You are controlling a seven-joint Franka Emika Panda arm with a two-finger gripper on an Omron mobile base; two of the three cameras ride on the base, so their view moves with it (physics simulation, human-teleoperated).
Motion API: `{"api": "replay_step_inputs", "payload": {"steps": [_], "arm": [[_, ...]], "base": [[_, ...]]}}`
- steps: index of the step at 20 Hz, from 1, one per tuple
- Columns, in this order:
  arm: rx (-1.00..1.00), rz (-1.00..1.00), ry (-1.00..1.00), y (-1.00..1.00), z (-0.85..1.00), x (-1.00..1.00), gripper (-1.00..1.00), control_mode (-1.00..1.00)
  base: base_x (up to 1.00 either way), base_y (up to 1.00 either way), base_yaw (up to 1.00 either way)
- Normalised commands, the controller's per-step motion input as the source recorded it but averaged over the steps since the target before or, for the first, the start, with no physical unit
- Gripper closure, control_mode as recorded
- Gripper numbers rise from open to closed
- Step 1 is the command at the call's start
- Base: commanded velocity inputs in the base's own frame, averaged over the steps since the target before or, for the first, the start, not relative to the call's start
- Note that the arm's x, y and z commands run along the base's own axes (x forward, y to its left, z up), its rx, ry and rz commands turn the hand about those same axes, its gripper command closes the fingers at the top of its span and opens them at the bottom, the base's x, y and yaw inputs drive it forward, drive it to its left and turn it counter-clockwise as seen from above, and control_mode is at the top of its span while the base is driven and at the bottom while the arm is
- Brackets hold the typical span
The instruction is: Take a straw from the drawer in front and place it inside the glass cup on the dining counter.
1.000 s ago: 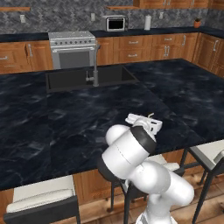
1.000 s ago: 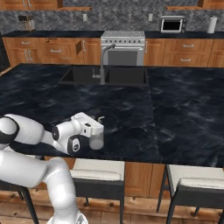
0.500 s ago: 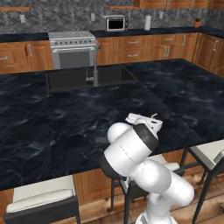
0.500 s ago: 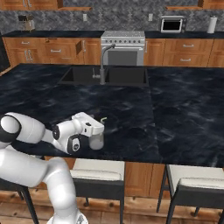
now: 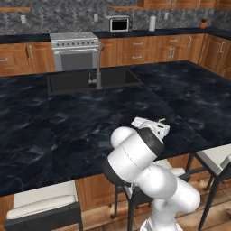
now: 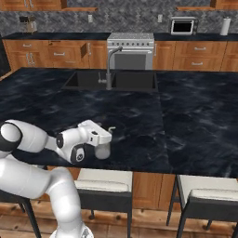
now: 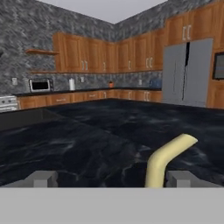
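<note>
Showing straw close, glass cup elsewhere

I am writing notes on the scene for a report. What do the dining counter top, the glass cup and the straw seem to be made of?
The dining counter top looks like polished black marble: pale veins, soft sheen. The glass cup seems to be glass or clear plastic, greyish and translucent; the two cannot be told apart. The straw is pale tan-yellow, matte, bent near its top; perhaps paper or plastic.
</note>
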Motion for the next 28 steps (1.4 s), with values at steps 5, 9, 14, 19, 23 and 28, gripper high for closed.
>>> {"api": "replay_step_inputs", "payload": {"steps": [5, 9, 14, 19, 23, 28], "arm": [[0.00, -0.16, 0.03, 0.11, 0.05, 0.00, -1.00, -1.00], [-0.02, -0.16, 0.13, 0.24, 0.06, 0.01, -1.00, -1.00], [-0.04, -0.13, 0.15, 0.31, 0.11, 0.15, -1.00, -1.00], [-0.03, -0.04, 0.14, 0.37, 0.23, 0.45, -1.00, -1.00], [-0.03, -0.05, 0.14, 0.34, 0.29, 0.31, -1.00, -1.00], [-0.03, -0.07, 0.17, 0.29, 0.28, 0.17, -1.00, -1.00]], "base": [[0.00, 0.00, 0.00], [0.00, 0.00, 0.00], [0.00, 0.00, 0.00], [0.00, 0.00, 0.00], [0.00, 0.00, 0.00], [0.00, 0.00, 0.00]]}}
